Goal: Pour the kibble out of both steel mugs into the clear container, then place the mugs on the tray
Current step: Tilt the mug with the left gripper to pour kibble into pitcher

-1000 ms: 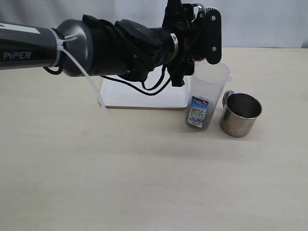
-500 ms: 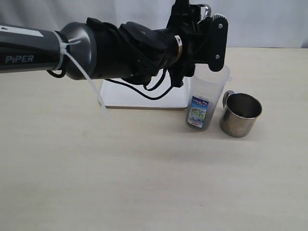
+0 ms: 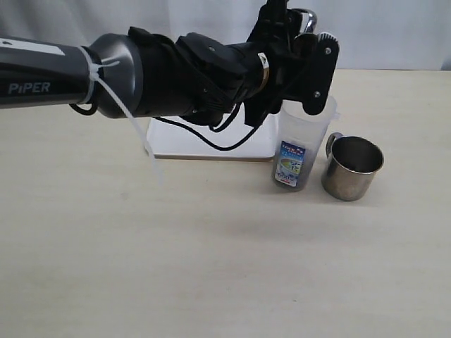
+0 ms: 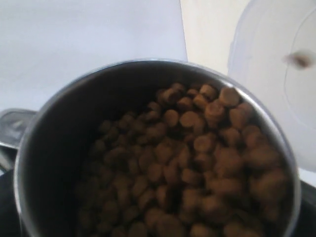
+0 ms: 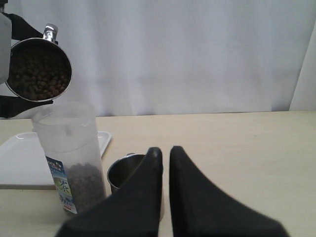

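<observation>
Table (image 3: 211,267): tray (image 3: 169,141), clear container (image 3: 310,141), 1 steel mug (image 3: 351,169)

The word "PIPER" stands in pale capitals on the dark sleeve of the left arm (image 3: 42,70), readable in the exterior view. The clear container (image 3: 315,141) carries a blue, white and red label (image 3: 289,163) low on its front. Most of its print is too small and blurred to read in any view.

The left arm (image 3: 127,74) hides much of the tray (image 3: 169,146) and the mug (image 4: 59,148) above the container (image 3: 299,134).
</observation>
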### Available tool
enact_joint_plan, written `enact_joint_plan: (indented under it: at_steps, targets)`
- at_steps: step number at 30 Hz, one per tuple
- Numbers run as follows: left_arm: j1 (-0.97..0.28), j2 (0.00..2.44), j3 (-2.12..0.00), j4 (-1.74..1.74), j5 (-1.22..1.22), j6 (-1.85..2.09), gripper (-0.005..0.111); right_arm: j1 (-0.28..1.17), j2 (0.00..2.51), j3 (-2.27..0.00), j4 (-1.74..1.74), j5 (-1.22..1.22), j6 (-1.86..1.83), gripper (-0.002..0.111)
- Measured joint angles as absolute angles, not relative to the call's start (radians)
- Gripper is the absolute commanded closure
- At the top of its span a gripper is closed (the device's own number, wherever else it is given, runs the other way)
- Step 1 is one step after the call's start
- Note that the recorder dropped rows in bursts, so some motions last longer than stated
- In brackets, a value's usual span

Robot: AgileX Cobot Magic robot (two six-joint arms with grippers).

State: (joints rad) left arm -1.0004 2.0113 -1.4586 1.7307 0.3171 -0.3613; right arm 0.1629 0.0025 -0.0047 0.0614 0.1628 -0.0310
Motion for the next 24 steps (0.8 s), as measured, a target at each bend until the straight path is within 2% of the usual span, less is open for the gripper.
enact_joint_plan:
  at_steps: [24]
  targets:
    - [-1.004, 2.025, -1.483, 1.733, 0.32, -0.309, 0.107, 0.163, 0.002, -0.005, 0.061, 0.163, -0.031, 0.104]
